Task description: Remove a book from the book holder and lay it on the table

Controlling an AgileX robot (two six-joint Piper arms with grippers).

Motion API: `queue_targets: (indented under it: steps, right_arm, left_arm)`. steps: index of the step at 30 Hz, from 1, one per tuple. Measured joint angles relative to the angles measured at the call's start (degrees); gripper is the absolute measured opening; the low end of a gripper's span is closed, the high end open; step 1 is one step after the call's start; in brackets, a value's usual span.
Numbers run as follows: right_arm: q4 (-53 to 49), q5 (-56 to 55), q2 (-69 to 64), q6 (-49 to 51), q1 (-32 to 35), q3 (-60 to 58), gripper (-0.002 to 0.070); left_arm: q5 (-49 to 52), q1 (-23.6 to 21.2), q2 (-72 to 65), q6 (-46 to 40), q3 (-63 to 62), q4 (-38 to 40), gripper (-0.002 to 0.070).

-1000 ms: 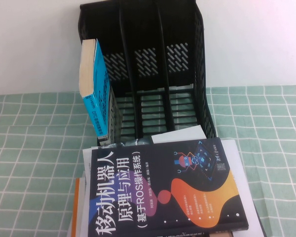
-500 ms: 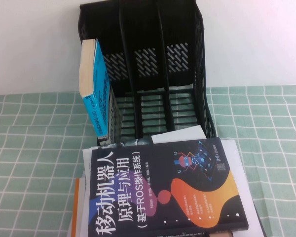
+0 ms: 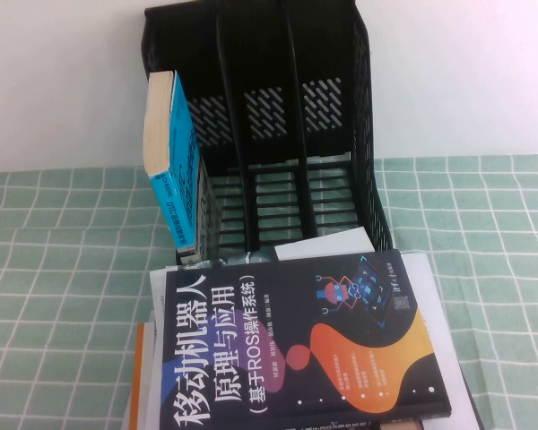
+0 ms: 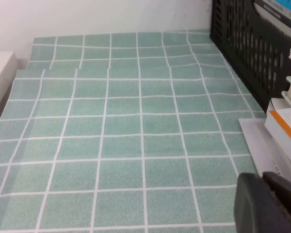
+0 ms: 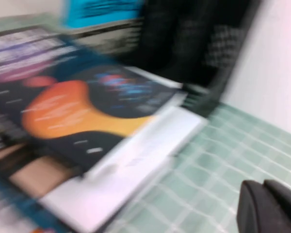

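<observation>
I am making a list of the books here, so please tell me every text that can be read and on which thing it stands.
"移动机器人" the book, cover, large white title.
"原理与应用" same cover, second line.
"(基于ROS操作系统)" same cover, third line.
Authors' line, orange blob text and publisher's mark: too small to read.
Light blue book in the book holder: spine text too small.

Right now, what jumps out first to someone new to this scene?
The dark book lies face up on a stack of books in front of the tall black book holder, whose only content is a light blue book in its leftmost slot. Left gripper and right gripper hang over the green table, holding nothing.
</observation>
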State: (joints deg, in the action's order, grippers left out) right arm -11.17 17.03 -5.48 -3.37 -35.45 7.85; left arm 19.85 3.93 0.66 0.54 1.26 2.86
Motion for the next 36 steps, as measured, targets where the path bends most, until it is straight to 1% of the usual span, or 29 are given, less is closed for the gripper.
queue_targets:
  steps: [3, 5, 8, 11, 14, 17, 22, 36]
  right_arm:
    - [-1.01, -1.15, 2.00, 3.37, 10.37, -1.16, -0.0001]
    - [-1.16, -1.47, 4.37, 3.91, 17.01, -1.96, -0.0001]
    - [-1.16, -1.61, 5.99, 4.36, 25.02, -3.26, -0.0001]
    - [-1.16, -0.84, 6.10, 4.58, 31.38, -4.17, -0.0001]
    - [-0.36, 2.32, 6.10, 4.58, 36.19, -4.25, -0.0001]
    - [0.52, 4.34, 6.10, 4.58, 37.99, -5.14, -0.0001]
    - [2.35, 4.10, 6.10, 4.21, 38.24, -9.19, -0.0001]
    - [3.82, 3.98, 6.10, 2.70, 38.01, -9.27, -0.0001]
  left_arm:
    - [0.00, 0.00, 0.00, 0.00, 0.00, 0.00, -0.0003]
    - [-0.10, 0.00, 0.00, 0.00, 0.00, 0.00, -0.0003]
    - [-0.10, 0.00, 0.00, 0.00, 0.00, 0.00, -0.0003]
    - [-0.10, 0.00, 0.00, 0.00, 0.00, 0.00, -0.0003]
    - [-0.10, 0.00, 0.00, 0.00, 0.00, 0.00, -0.0003]
    - [-0.10, 0.00, 0.00, 0.00, 0.00, 0.00, -0.0003]
    - [-0.10, 0.00, 0.00, 0.00, 0.00, 0.00, -0.0003]
    - [-0.10, 0.00, 0.00, 0.11, 0.00, 0.00, -0.0003]
